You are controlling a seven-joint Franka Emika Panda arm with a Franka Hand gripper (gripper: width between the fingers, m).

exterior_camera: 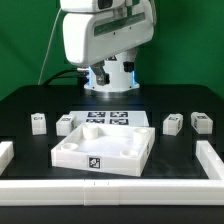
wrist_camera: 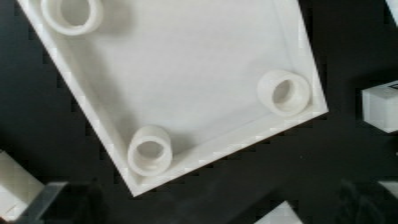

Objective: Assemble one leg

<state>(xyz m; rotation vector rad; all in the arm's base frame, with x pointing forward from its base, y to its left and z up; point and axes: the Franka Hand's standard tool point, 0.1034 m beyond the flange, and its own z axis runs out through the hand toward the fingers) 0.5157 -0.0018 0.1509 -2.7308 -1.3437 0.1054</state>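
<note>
Four small white legs with tags lie on the black table: two at the exterior view's left and two at its right. The large white tray-like piece with round corner sockets lies in the middle front. My gripper hangs high above the tray, touching nothing. In the wrist view the tray fills most of the picture and one leg shows at the edge. My gripper is open and empty; its dark fingers are blurred.
White rails border the table at the exterior view's left, right and front. The robot's base stands behind the marker board. A white piece shows at the wrist view's edge.
</note>
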